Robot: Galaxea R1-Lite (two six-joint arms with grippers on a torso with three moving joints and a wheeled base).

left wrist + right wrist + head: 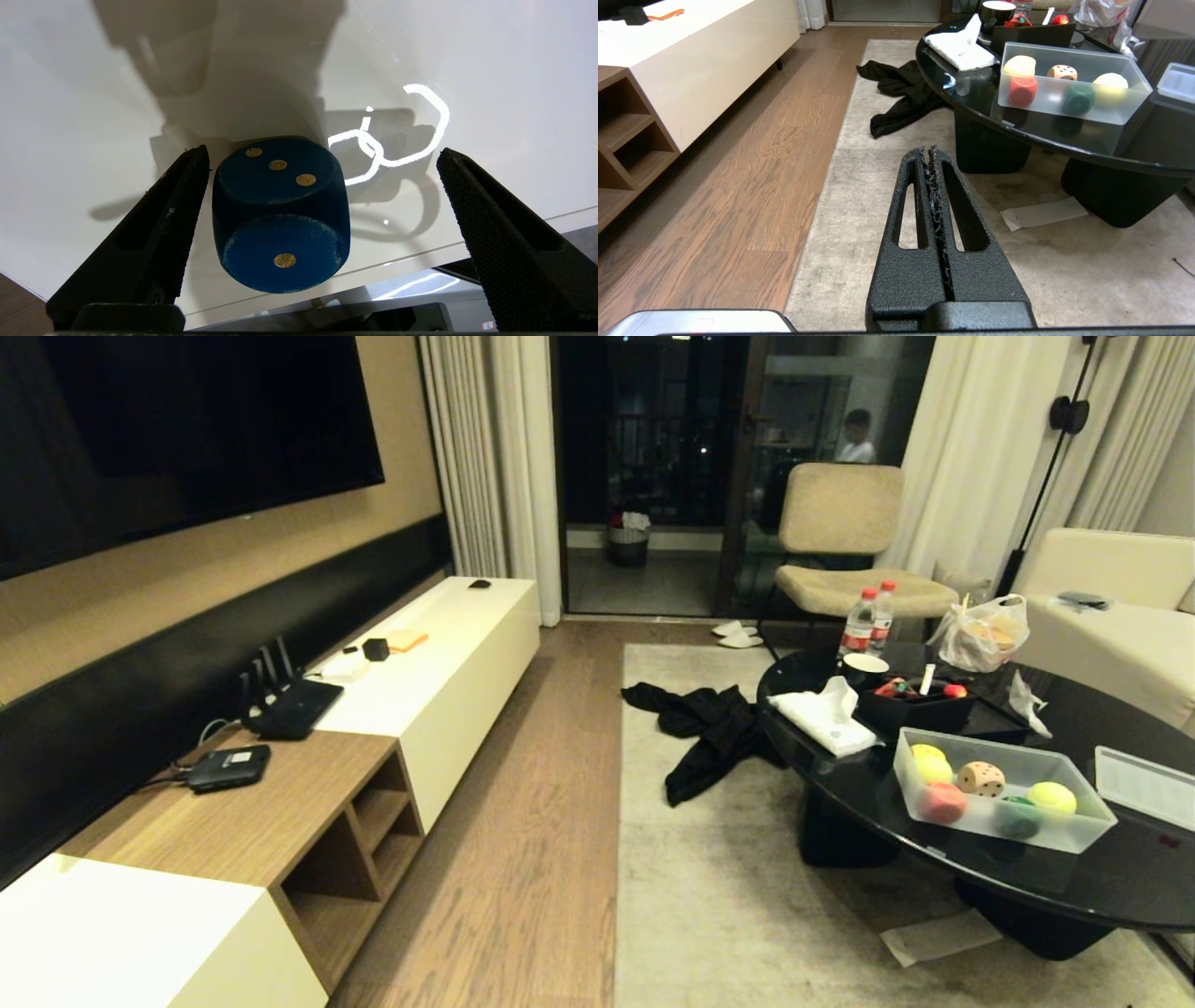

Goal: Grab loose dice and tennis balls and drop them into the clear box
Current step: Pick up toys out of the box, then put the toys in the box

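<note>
A blue die [280, 214] with gold pips rests on a glossy white surface [93, 116], near its edge. My left gripper [322, 150] is open around the die, one finger [163, 219] close beside it and the other well apart. On the black table, the clear box [980, 739] holds a tan die [981, 777], two tennis balls [929, 763] [1052, 796], a red piece and a green piece. Its lid [1146, 786] lies beside it. My right gripper [927, 151] hangs shut and empty over the rug, with the clear box [1069, 100] ahead. Neither arm shows in the head view.
The round black table [1102, 887] also carries a black organiser box [920, 709], tissues, bottles and a bag. A black cloth [709, 728] and a sheet of paper [938, 938] lie on the rug. A long white and wood cabinet [439, 663] runs along the left wall.
</note>
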